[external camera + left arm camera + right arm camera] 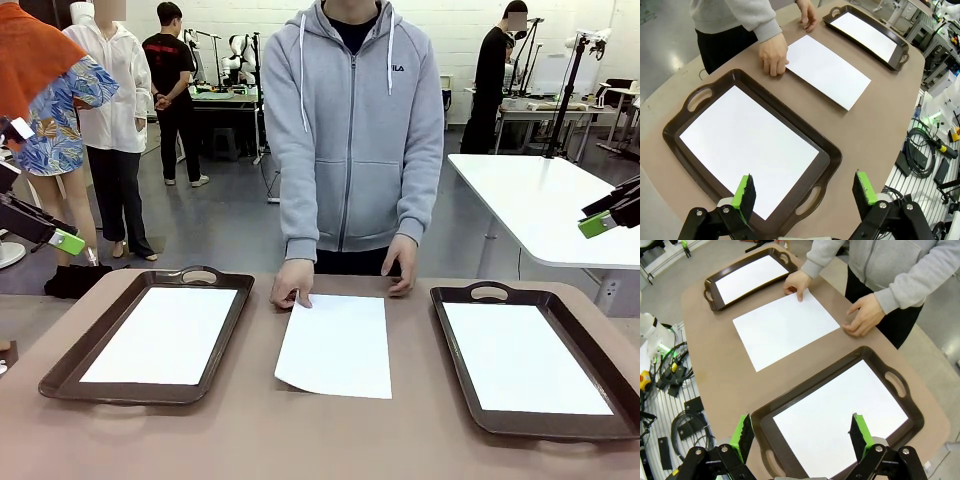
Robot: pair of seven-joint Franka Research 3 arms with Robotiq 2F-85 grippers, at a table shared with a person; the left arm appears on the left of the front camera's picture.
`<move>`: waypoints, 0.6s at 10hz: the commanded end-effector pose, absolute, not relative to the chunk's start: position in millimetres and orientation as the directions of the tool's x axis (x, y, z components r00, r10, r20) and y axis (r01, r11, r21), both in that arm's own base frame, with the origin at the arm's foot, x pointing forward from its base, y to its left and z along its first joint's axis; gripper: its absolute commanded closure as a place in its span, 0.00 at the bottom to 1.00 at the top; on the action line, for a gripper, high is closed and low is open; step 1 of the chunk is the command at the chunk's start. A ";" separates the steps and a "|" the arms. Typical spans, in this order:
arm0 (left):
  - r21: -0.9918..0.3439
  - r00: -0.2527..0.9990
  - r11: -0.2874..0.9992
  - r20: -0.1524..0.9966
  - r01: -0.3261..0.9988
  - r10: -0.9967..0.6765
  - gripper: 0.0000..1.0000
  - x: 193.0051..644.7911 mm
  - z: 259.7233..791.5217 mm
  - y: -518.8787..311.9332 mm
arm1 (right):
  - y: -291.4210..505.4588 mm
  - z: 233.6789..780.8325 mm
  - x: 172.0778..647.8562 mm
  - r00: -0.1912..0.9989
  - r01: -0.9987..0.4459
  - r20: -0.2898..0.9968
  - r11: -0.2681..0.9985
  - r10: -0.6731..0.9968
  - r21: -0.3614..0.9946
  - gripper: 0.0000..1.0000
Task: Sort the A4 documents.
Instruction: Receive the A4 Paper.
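One white A4 document (337, 345) lies on the bare table between the two trays, its near left corner curled up. The person's hands (293, 282) rest at its far edge. Another sheet (165, 333) lies flat in the left dark brown tray (60, 372), and a third sheet (521, 356) in the right tray (450, 352). My left gripper (805, 191) hovers open above the near end of the left tray (832, 155). My right gripper (802, 435) hangs open above the near end of the right tray (760, 421). In the front view the left gripper (62, 240) and right gripper (598, 222) sit high at the picture's sides.
The brown table (300, 430) has a rounded edge on each side. Beyond it lie cables and tools on the floor (925, 160). A white table (540, 200) stands behind on the right. Other people stand far back in the room.
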State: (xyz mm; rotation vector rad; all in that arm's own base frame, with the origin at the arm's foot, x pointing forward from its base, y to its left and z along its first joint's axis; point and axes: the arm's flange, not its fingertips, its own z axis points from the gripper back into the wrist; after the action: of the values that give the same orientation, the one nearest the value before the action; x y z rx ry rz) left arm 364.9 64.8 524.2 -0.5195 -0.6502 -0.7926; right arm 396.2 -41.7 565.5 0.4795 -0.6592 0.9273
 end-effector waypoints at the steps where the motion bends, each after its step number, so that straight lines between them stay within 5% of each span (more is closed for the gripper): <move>1: -0.181 0.526 0.596 0.704 0.783 -0.477 0.00 363.9 524.1 66.2 | -40.7 565.2 395.8 0.431 -0.849 0.701 0.519 0.568 0.101 0.00; 6: -0.181 0.526 0.596 0.704 0.783 -0.477 0.00 363.9 524.1 66.2 | -40.7 565.2 395.8 0.431 -0.849 0.701 0.519 0.568 0.101 0.00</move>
State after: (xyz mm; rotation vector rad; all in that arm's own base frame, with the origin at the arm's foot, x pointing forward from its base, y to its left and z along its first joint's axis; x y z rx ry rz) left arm 364.9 64.8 524.2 -0.5193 -0.6502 -0.7927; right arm 396.2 -41.7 565.5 0.4795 -0.6592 0.9273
